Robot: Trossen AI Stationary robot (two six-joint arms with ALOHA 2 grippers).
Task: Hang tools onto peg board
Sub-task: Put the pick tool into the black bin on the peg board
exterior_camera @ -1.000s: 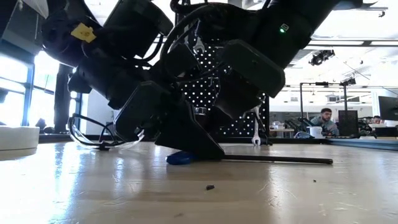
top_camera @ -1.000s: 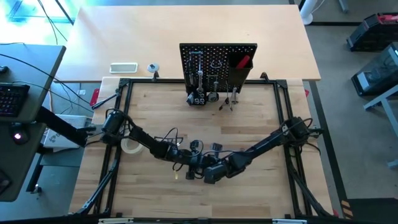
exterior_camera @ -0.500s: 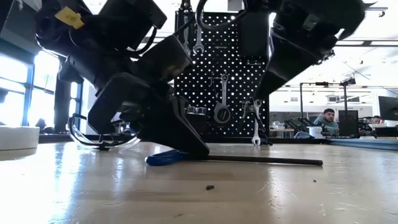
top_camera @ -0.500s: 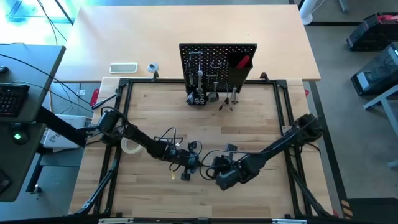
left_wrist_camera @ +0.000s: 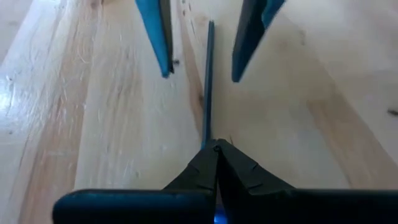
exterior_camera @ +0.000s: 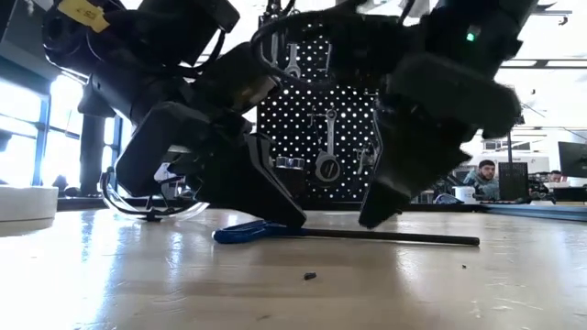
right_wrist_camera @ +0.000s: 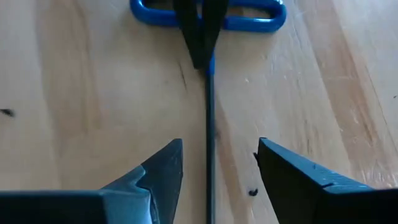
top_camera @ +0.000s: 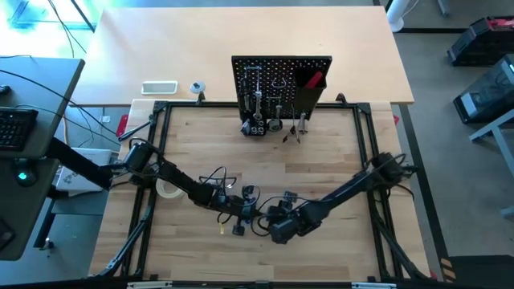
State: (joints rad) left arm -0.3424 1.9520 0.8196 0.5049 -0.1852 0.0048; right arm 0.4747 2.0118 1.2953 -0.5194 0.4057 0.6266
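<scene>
My left gripper pinches the blue-handled hex key steady; my right gripper straddles its shaft, spread wide to grasp.

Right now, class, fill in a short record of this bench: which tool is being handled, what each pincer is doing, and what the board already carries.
tool: blue-handled hex key, flat on the table
left pincer: shut on the key's shaft near the blue handle
right pincer: open, fingers either side of the shaft, not touching
peg board: upright at the far edge, wrenches hung on it
also on table: clear glasses, tape roll
</scene>
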